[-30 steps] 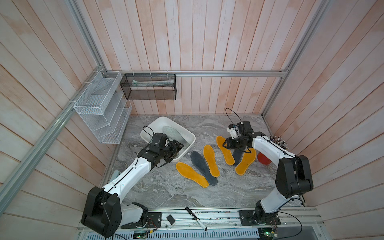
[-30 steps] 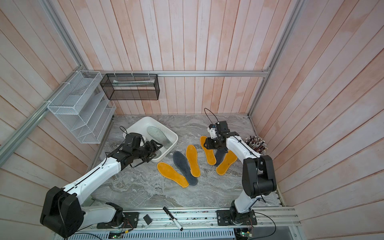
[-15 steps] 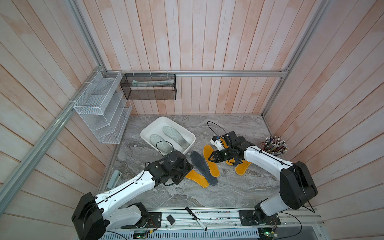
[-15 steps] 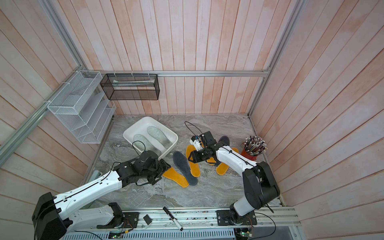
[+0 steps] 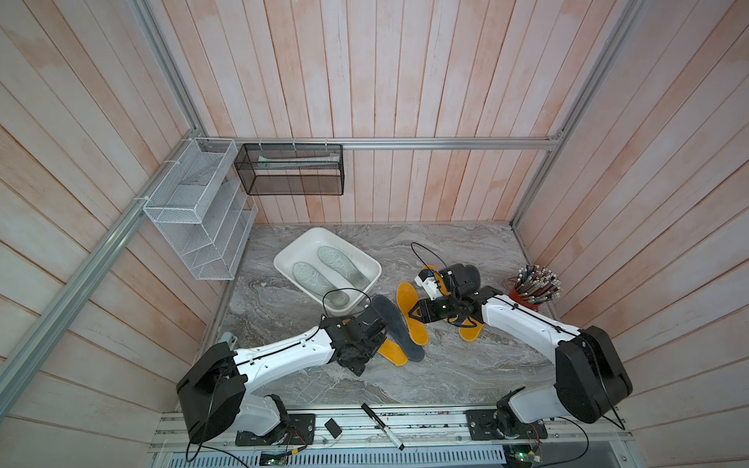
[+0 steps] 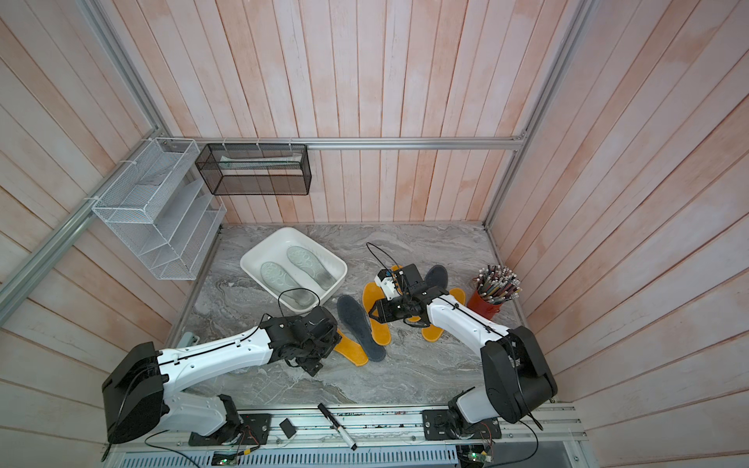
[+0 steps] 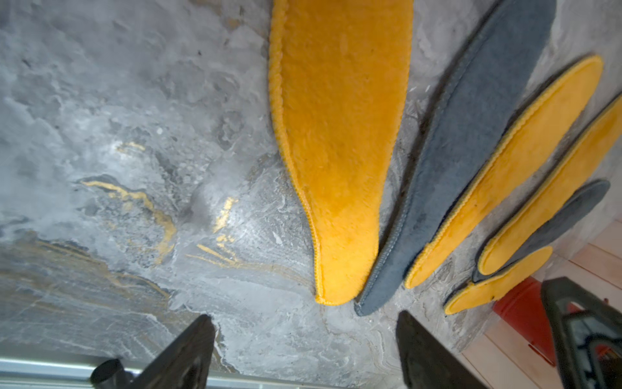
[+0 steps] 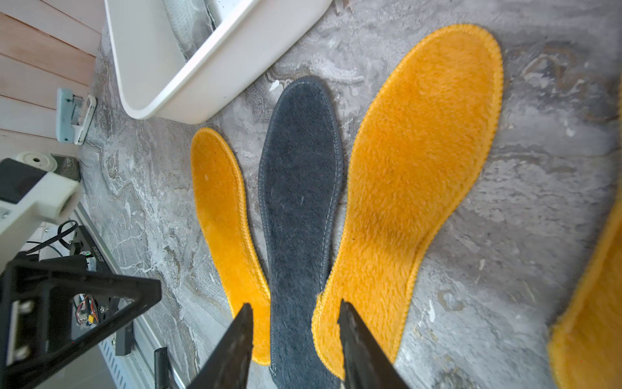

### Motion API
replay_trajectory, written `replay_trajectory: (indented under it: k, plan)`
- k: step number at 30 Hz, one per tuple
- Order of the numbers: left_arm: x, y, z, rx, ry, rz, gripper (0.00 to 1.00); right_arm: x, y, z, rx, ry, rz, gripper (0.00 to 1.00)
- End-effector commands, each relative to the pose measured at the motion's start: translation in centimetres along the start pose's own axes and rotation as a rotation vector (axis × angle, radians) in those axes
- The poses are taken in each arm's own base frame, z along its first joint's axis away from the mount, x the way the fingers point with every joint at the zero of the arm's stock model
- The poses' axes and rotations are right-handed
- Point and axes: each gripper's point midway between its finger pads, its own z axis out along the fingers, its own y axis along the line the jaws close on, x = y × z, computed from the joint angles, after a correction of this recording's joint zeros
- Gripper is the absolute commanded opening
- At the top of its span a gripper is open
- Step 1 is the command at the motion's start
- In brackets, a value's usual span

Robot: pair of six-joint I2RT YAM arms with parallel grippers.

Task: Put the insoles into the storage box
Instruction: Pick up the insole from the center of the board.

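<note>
Two pale insoles (image 5: 336, 263) lie in the white storage box (image 5: 289, 253) on a grey marbled tabletop (image 5: 446, 377) walled by pinkish wooden planks (image 5: 405, 101). Orange insoles (image 5: 409, 308) and a dark grey insole (image 5: 395, 328) lie just beside the box. The left tool (image 7: 304, 316) gapes empty. The right tool (image 8: 295, 304) hovers half-open, gripping nothing.

A white wire rack (image 5: 194, 210) hangs at the left of the frame, with a black mesh basket (image 5: 289, 170) just beside it, upper middle. At the right edge of the grey marble table (image 5: 446, 377) stands a red cup of pencils (image 5: 534, 283). A marker pen (image 5: 383, 425) lies on the metal rail (image 5: 437, 423) along the bottom.
</note>
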Motion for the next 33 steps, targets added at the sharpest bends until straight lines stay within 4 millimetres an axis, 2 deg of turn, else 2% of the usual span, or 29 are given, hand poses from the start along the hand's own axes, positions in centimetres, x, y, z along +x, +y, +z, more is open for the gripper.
replay_trajectory:
  k: [1,7,15,20,27,33]
  plan:
    - [-0.4,-1.0,0.6,0.012,0.012,-0.067,0.85,-0.3,0.0,-0.1,-0.001,-0.011,-0.001,0.44]
    - [-0.5,-1.0,1.9,-0.038,0.015,-0.089,0.85,-0.3,-0.1,-0.3,-0.007,-0.019,-0.005,0.43]
    - [1.2,-1.8,4.1,-0.135,0.077,-0.059,0.85,-0.4,-0.6,-1.3,-0.018,-0.055,0.005,0.44]
    - [1.6,-0.4,4.8,-0.222,0.105,-0.084,0.82,-0.5,-1.1,-1.4,-0.027,-0.063,0.022,0.43]
    - [1.6,1.4,4.6,-0.281,0.102,-0.123,0.77,-0.3,-1.8,-1.4,-0.028,-0.073,0.037,0.43]
    - [1.7,1.9,5.6,-0.321,0.111,-0.118,0.75,0.0,-2.2,-1.1,-0.034,-0.07,0.05,0.43]
